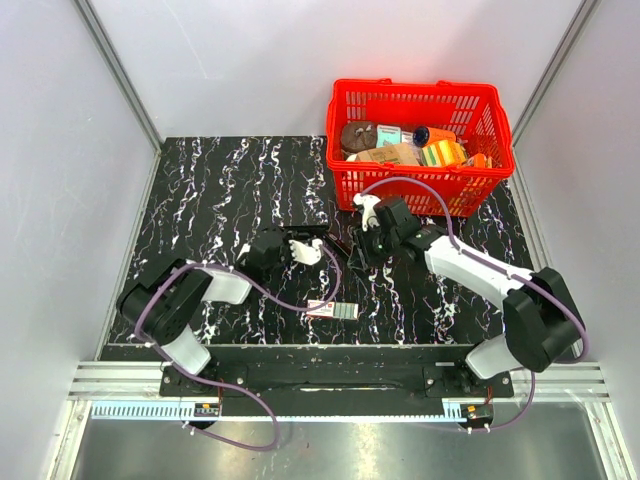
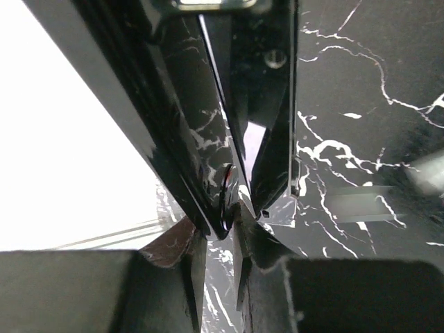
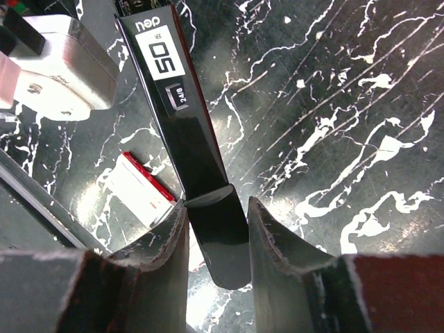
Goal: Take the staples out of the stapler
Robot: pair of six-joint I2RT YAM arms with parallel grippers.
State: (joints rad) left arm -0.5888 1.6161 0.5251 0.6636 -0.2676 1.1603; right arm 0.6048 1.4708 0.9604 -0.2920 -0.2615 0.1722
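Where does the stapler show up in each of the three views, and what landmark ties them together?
Top external: the stapler lies mid-table, near frame centre.
Left wrist: the stapler fills the centre, glossy black, running upward.
Right wrist: the stapler is a diagonal bar, centre-left.
Shared landmark: the white-veined black tabletop.

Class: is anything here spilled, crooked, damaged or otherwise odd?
Nothing stands out. The stapler sits at a slant between the fingers of the right end effector; the small red-and-white box lies flat beside it. No spilled staples show, though the veined tabletop could hide them.
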